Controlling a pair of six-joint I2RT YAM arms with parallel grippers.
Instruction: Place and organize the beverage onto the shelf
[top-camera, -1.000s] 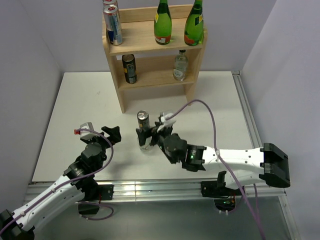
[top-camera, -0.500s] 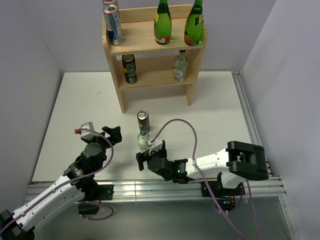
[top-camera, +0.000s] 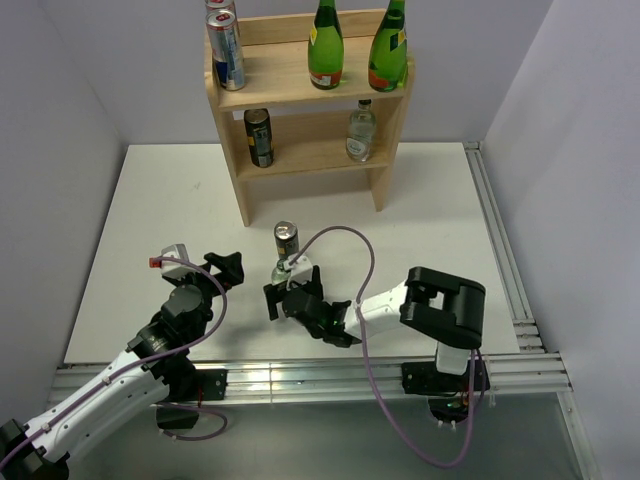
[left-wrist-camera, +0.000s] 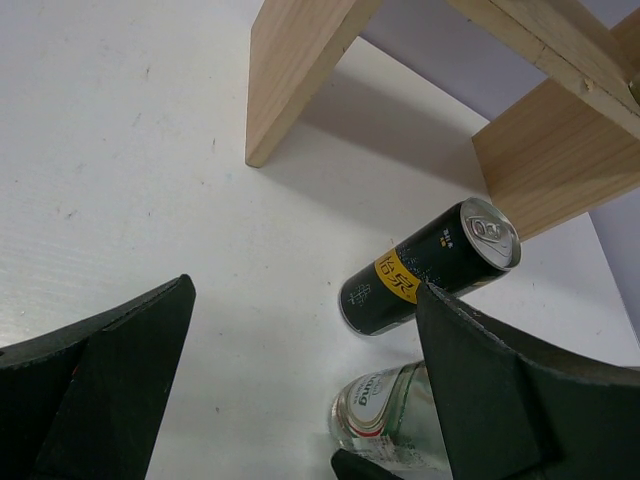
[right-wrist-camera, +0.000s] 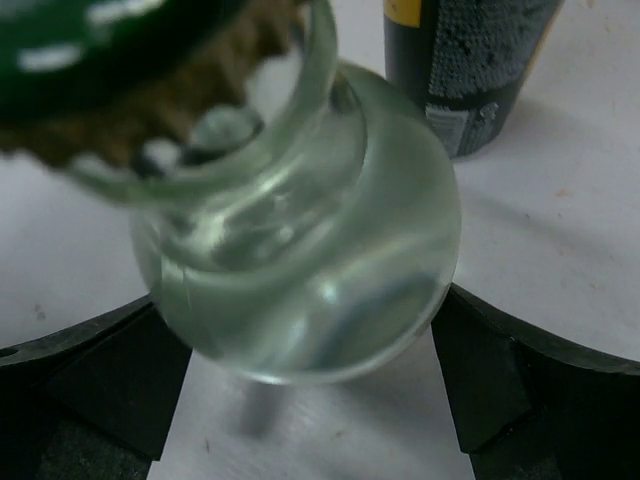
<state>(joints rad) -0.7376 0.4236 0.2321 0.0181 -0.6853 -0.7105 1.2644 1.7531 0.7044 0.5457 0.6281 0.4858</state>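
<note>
Right gripper (top-camera: 285, 293) is spread wide, straddling an upright glass bottle (right-wrist-camera: 300, 270); a dark can (left-wrist-camera: 425, 268) stands just beyond. Left gripper (left-wrist-camera: 305, 295) is spread too, empty. Farther ahead, the shelf (top-camera: 285, 75) holds silver cans (top-camera: 227, 50) and green bottles (top-camera: 325, 45) above, a black can (top-camera: 259, 137) and a small clear bottle (top-camera: 361, 130) below.

Right hand (top-camera: 284, 300) at a clear bottle (top-camera: 285, 276), dark can (top-camera: 286, 240) just behind, wooden shelf (top-camera: 300, 80) beyond

The pale wooden shelf (top-camera: 285, 80) at twelve o'clock carries two green bottles (top-camera: 325, 45) and blue-and-silver cans (top-camera: 228, 52). On the white table (top-camera: 150, 200), a black can (left-wrist-camera: 425, 270) wears a yellow label, and the clear glass bottle (right-wrist-camera: 330, 270) has a green cap.
</note>
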